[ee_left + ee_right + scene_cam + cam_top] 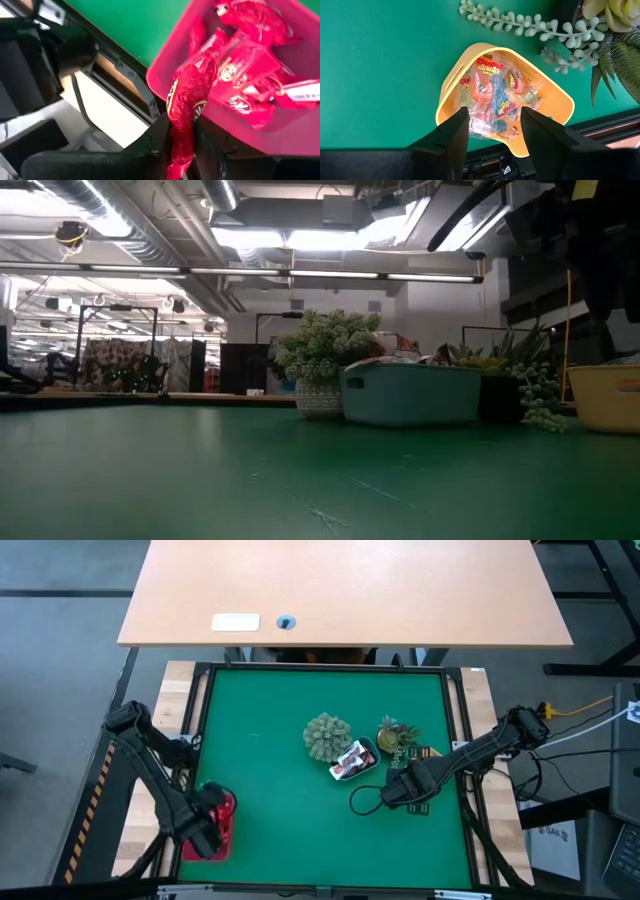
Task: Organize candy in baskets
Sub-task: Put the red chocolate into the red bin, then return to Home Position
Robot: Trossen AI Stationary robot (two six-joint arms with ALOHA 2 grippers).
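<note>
Red candy (186, 112) hangs lengthwise, pinched in the left gripper (182, 145) directly over the red basket (165, 60); right gripper (495, 127) hovers wide above the yellow basket (447, 102).

**Open mat on the left, clutter on the right**

The green table (270, 790) lies bare across its left half and along the far edge. Right of centre stand a round plant ornament (327, 735), the pale blue basket (355, 762) touching it, and a second plant (397, 735). The right arm (470, 755) reaches across the right edge there. The red basket (218, 825) sits at the near left corner.
</note>
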